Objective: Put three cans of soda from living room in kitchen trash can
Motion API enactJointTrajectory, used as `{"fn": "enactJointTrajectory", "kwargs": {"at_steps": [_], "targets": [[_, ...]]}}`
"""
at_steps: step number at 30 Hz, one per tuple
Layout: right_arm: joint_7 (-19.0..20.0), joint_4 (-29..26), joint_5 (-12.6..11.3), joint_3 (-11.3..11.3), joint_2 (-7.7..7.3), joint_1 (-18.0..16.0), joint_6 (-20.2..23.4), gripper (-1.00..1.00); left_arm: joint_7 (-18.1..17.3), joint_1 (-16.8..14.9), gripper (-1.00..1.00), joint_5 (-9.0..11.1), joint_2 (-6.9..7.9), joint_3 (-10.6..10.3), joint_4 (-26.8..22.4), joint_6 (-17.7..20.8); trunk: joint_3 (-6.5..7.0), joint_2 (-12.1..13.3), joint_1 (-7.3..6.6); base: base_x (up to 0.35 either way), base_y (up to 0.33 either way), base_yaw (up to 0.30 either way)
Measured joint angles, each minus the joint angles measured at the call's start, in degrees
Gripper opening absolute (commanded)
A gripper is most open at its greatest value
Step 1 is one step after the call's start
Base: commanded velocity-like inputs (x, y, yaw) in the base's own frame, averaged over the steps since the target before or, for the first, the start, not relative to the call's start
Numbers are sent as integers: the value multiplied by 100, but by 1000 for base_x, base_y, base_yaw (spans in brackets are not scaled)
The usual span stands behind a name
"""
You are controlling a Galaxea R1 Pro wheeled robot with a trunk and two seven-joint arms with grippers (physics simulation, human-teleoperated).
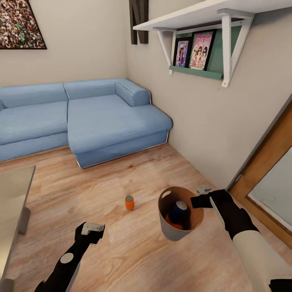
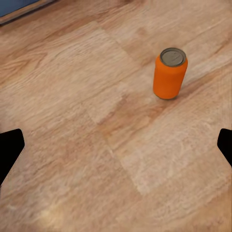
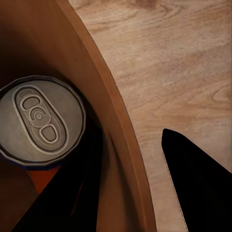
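Observation:
One orange can of soda (image 1: 129, 202) (image 2: 169, 73) stands upright on the wood floor. My left gripper (image 1: 92, 229) (image 2: 116, 150) is open, low and short of that can, with nothing between its fingers. The tash can (image 1: 170, 233) (image 3: 113, 116), grey outside and copper-brown inside, hangs tilted just above the floor. My right gripper (image 1: 200, 200) (image 3: 135, 193) is shut on its rim, one finger inside the wall and one outside. Inside it are a dark blue can (image 1: 179, 211) (image 3: 41, 121) and, beneath it, another orange can (image 1: 174, 224) (image 3: 41, 181).
A blue L-shaped sofa (image 1: 101, 117) fills the far corner. A grey-beige coffee table (image 1: 12, 190) edges in at the left. A wall with a white shelf (image 1: 202, 12) runs along the right, ending in a wooden door frame (image 1: 267, 162).

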Motion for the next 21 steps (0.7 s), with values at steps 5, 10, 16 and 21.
{"fn": "enactJointTrajectory", "kwargs": {"at_steps": [5,10,16,21], "targets": [[-1,0,13,3,0,0,-2,-100,0,2,100,0,0,0,0,-1,23,0,0,317,-91,100],[0,0,8,2,1,0,0,-100,-4,1,100,2,0,0,0,-1,32,0,0,319,-71,32],[0,0,1,-2,-5,0,10,-100,-20,0,100,3,0,0,0,-1,33,0,0,323,-11,4],[0,0,23,-4,-8,0,6,-100,-26,1,100,5,0,0,0,-1,33,0,0,324,-1,0]]}}
